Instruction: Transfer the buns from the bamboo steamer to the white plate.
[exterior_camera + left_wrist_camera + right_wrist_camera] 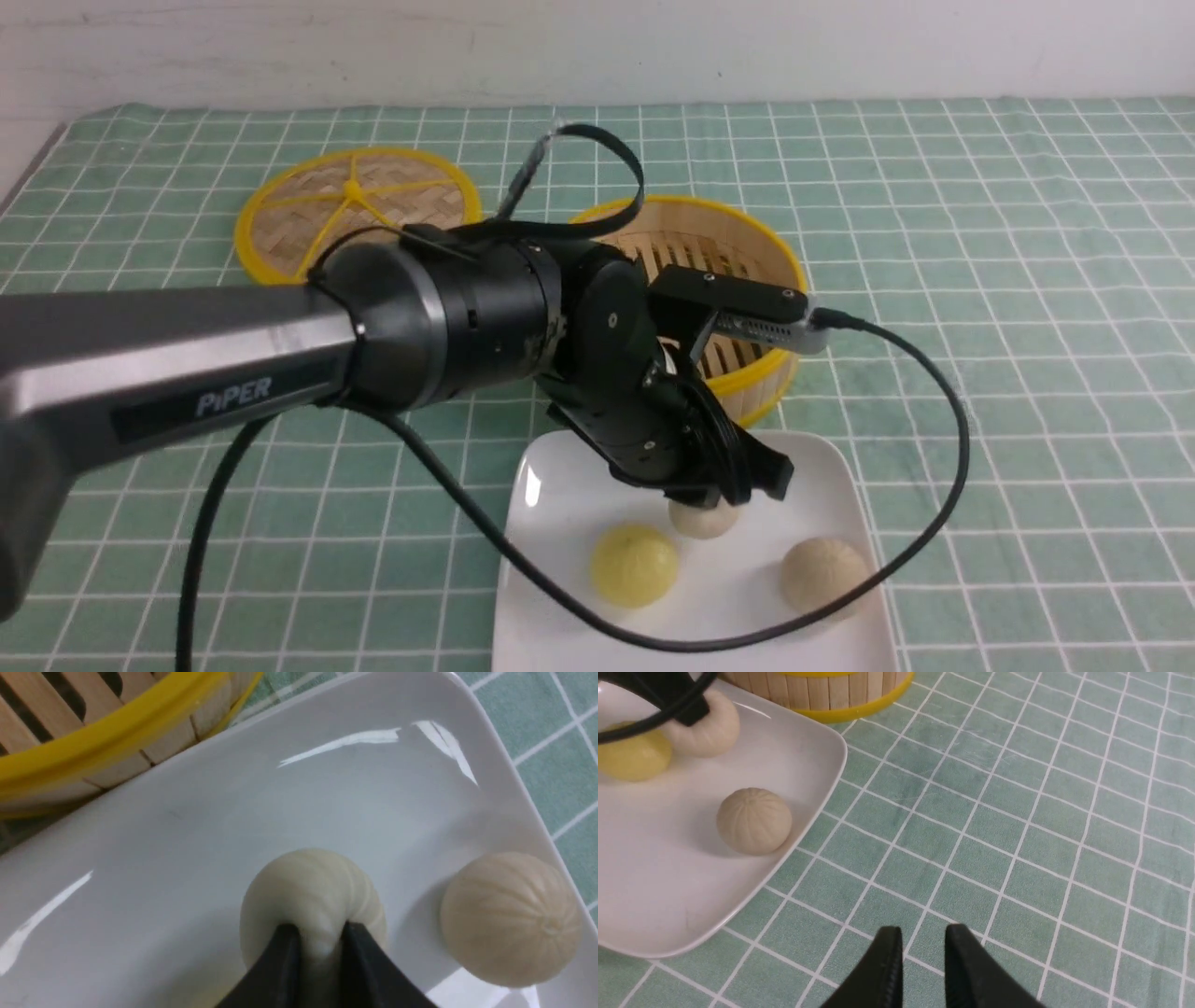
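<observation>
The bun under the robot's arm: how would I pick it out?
Find the white plate by the steamer. Of the three on it, the cream bun lies nearest the steamer. Black jaws straddle it; the yellow bun and beige bun sit free.

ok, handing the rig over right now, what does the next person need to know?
Left pincer: tips straddle a pale cream round bun resting on the glossy white square plate; grip or release unclear.
Right pincer: open, empty, over the green checked cloth.
Done: yellow round bun and second cream bun also on plate; all three are out of the round bamboo steamer.
To do: confirm release, lift left arm clear.
</observation>
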